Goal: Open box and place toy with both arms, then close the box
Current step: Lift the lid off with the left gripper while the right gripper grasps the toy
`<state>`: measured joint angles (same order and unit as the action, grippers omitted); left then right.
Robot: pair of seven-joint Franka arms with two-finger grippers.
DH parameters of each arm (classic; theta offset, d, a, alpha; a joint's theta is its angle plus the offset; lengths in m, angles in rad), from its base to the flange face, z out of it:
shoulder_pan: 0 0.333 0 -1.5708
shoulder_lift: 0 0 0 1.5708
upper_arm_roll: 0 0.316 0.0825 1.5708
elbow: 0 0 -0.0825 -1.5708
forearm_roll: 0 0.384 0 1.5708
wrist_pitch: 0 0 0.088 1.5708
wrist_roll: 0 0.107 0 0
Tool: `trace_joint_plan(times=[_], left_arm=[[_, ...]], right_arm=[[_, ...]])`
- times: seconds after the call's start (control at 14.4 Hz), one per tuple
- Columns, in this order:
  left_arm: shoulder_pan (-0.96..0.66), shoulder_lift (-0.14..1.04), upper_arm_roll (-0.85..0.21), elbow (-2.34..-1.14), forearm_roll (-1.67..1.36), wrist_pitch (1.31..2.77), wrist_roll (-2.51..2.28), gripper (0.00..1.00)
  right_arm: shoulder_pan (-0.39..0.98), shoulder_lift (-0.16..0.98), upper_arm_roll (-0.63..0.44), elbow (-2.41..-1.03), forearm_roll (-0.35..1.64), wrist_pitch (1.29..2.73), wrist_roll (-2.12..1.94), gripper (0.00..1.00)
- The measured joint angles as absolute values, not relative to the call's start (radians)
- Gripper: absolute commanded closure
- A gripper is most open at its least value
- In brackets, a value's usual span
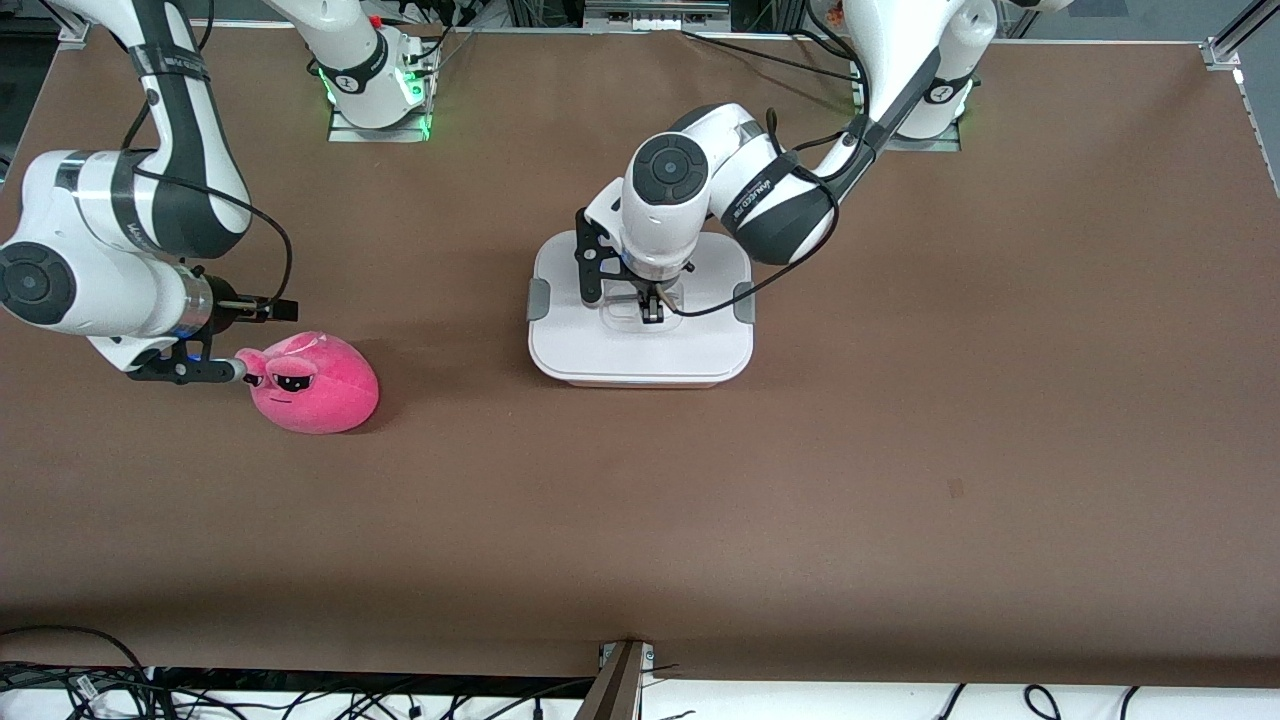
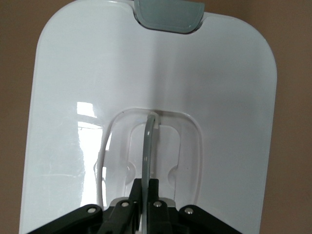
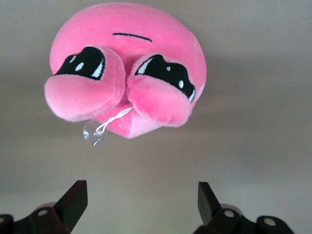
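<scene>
Box (image 1: 640, 345) sits mid-table with its white lid (image 1: 700, 345) still on, and the left gripper (image 1: 652, 312) is pinching the grey handle (image 2: 148, 146) at the lid's centre, so opening is the step in hand. Next, I judge, comes a straight lift. The toy (image 1: 315, 385) lies at the box's nine o'clock, the right gripper (image 1: 240, 340) just beside it, jaws spread.

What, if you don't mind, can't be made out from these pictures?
- Inside of the box: every view, hidden by its white lid.
- Left tool's base: left wrist view, cut off by the edge.
- Toy's back: front view and right wrist view, faces away.
</scene>
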<state>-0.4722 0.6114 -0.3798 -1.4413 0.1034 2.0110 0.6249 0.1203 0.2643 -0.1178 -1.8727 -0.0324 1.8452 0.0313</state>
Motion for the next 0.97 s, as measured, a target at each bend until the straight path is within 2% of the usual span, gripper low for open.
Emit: trace_joint_plan(times=[0.42, 0.97], left_arm=[[-0.471, 0.606, -0.394, -1.436, 0.103, 1.981, 0.634, 1.00], [-0.462, 0.549, -0.401, -1.417, 0.103, 1.922, 0.634, 1.00]], right_arm=[[0.129, 0.270, -0.108, -1.973, -0.032, 2.055, 0.033, 0.00], [0.138, 0.301, -0.106, -1.981, -0.032, 2.227, 0.033, 0.00]])
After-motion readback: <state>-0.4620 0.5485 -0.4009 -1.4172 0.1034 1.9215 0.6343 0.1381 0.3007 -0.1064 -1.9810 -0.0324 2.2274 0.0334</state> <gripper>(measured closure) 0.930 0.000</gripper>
